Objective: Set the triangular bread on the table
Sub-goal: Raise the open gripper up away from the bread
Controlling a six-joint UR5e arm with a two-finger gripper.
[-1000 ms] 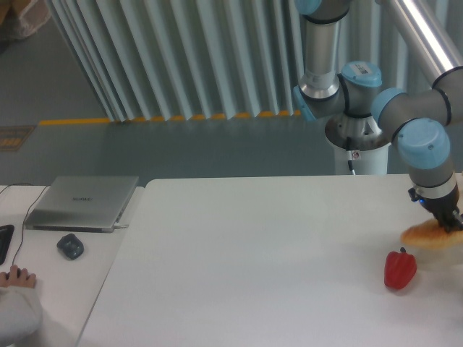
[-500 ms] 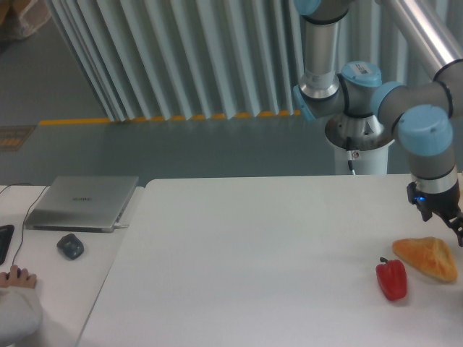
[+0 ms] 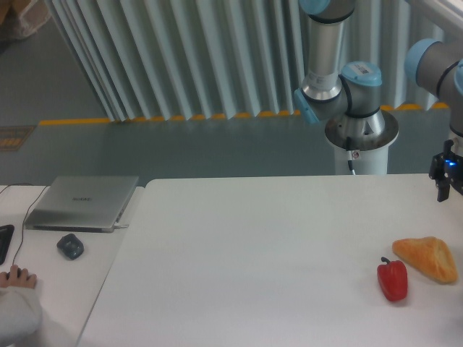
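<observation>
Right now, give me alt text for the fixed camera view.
A golden triangular bread lies on the white table near its right edge, with a red bell pepper just left of it. The robot arm's tool hangs above and apart from the bread. A closed laptop sits on a side desk.

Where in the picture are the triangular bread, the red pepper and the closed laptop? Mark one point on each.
triangular bread [image 3: 427, 259], fixed camera, middle of its crust.
red pepper [image 3: 393, 280], fixed camera, middle of its body.
closed laptop [image 3: 82, 202], fixed camera, centre of its lid.
</observation>
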